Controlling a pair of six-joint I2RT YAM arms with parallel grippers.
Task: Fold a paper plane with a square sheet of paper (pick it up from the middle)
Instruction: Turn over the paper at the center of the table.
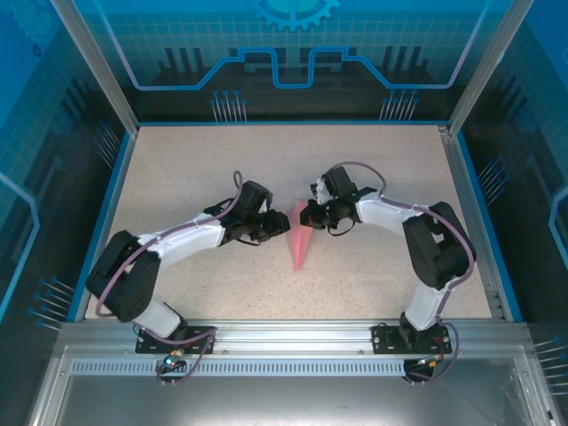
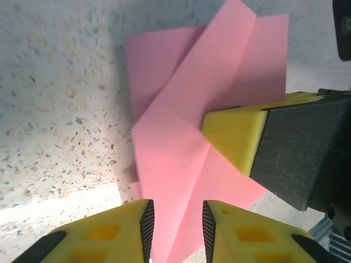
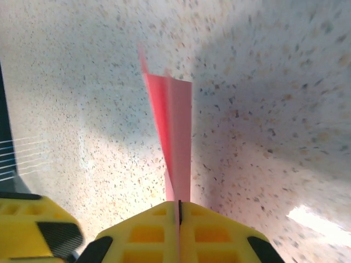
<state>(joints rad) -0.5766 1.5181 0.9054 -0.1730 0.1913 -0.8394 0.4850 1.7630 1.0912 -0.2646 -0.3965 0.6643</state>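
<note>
Right wrist view: at the bottom edge the two yellow jaws of the right gripper [image 3: 179, 216] are pressed fully together. The pink edge of the plane [image 3: 176, 137] is caught in the seam between them. From there the plane runs up the middle of the frame as a narrow blade, it seems on edge, to a blunt end in the upper centre, with the speckled table [image 3: 274, 98] behind it.

In the left wrist view the left gripper [image 2: 176, 213] sits at the bottom centre with its jaws a little apart. A strip of the plane lies in the gap, but the pads do not appear to squeeze it, so I judge this gripper as released. Above it, at the centre right, one pad [image 2: 233, 137] of the right gripper is against the folded layers.

In the top external view the plane is in the centre of the frame, between both grippers, with its point toward the lower edge.

I judge the plane to be very light and thin, stiff only along its creases and floppy across the wings. It may slip between smooth pads and crumple under a hard squeeze. The best hold seems to be the centre crease near the middle, where the layers are thickest, not the tip or a wing edge.
</note>
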